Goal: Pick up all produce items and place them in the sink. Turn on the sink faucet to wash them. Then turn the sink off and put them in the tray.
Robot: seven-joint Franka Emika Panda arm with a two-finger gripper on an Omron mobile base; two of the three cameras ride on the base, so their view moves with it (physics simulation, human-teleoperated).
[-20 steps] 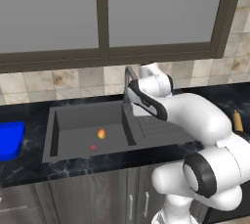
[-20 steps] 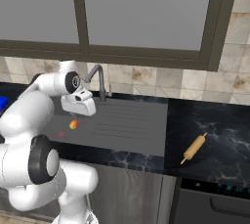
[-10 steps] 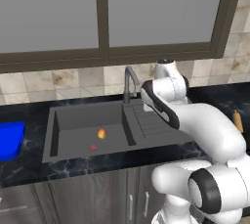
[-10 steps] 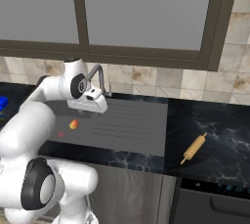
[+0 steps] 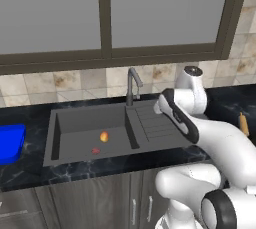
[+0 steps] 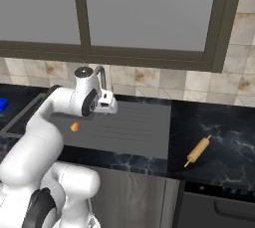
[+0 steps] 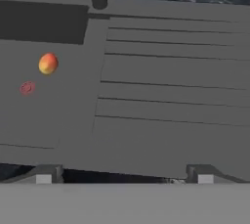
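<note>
Jaws spread wide, apparently hovering empty over the sink's drainboard.

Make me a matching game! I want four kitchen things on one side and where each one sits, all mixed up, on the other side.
Things:
1. small yellow-orange fruit
2. bright blue tray
3. tan rolling-pin-shaped rod
4. slim dark grey faucet

Places:
A. behind the basin, by the wall
B. on the dark counter right of the drainboard
C. inside the dark grey sink basin
D. on the counter left of the sink

Pairs: 1-C, 2-D, 3-B, 4-A
</note>
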